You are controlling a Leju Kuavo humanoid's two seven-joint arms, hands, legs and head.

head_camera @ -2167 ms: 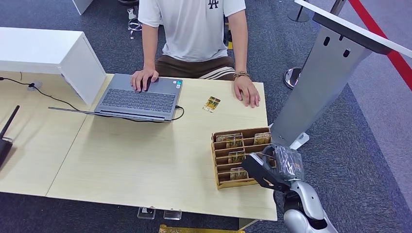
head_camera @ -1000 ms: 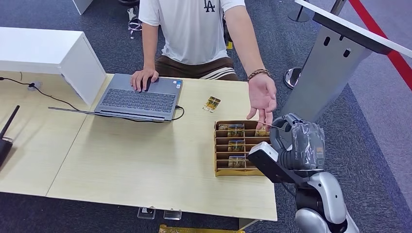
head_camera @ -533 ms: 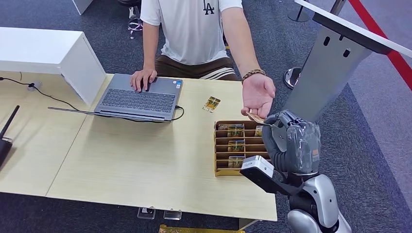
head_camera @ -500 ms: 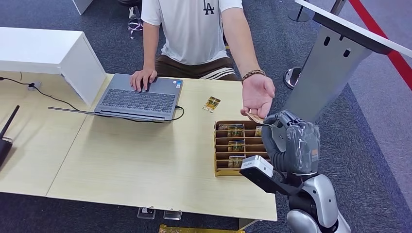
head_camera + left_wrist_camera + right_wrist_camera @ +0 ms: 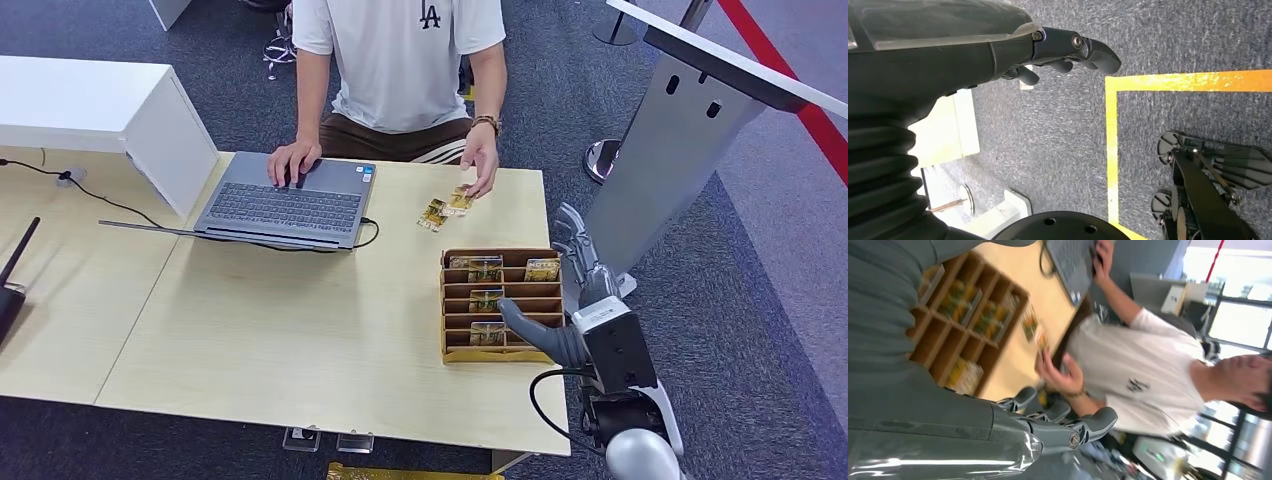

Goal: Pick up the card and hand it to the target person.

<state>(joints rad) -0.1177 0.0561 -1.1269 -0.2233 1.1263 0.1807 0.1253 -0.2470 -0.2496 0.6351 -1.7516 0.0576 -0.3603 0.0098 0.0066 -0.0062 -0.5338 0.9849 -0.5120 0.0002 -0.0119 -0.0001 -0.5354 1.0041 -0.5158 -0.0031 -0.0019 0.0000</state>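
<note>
Card (image 5: 460,199) pinched in the person's hand (image 5: 481,167), being set on the counter (image 5: 300,330) just beyond the wooden card rack (image 5: 497,304), touching or nearly touching a second card (image 5: 435,214) lying flat there; long axis hard to judge at this size. Handover apparently complete, judging by where the card sits. Right hand (image 5: 578,262) raised beside the rack's far corner on the aisle side, fingers spread and holding nothing, thumb jutting across the rack's near edge; card lying ahead of that hand and toward the laptop side, well apart, beyond the rack's far edge. In the right wrist view, same hand (image 5: 1058,422) empty, fingers loosely extended toward the seated person (image 5: 1138,375). Left hand (image 5: 1063,50) hanging low over grey carpet marked with yellow floor tape (image 5: 1112,125), fingers extended with only a slight bend, nothing in them; right hand far nearer the rack. More cards standing in the rack's slots. Beyond the rack, an open laptop (image 5: 285,205) with the person's other hand on it, a white box (image 5: 110,115) further along, a dark cable trailing from the laptop. Beside the rack on the aisle side, a grey slanted stand (image 5: 660,150), close to the raised arm and a likely obstacle for any wide swing.
</note>
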